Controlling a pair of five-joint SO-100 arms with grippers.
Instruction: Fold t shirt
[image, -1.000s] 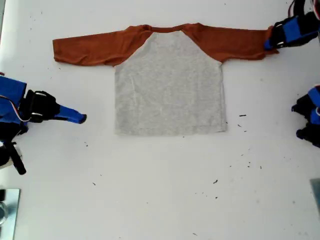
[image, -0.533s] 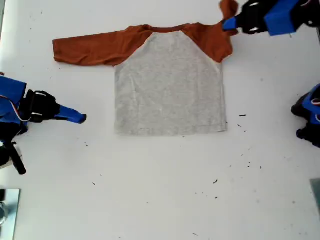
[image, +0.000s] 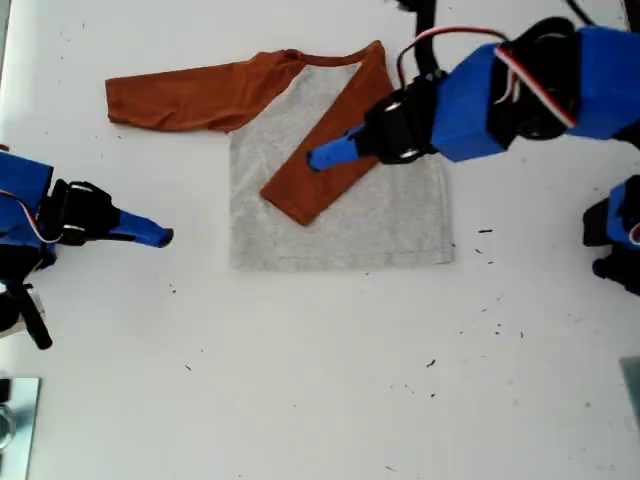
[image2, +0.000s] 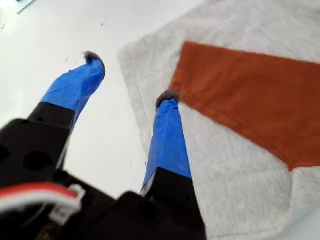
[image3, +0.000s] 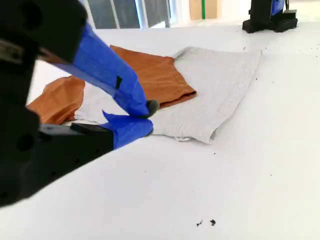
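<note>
Sleeve (image: 322, 170) now diagonal across t shirt (image: 390, 225)

The t shirt (image: 340, 215) lay flat on the white bench (image: 320, 380), a heather-grey body with rust-orange raglan sleeves and neckline. One sleeve stretched straight out toward the exterior view's left. The other was folded diagonally across the grey front, its cuff end resting near the middle.

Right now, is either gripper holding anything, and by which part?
Nothing is held. My first gripper is open, fingers beside the folded sleeve cuff of the grey, rust-orange-sleeved t-shirt; my second gripper is shut on nothing.
</note>
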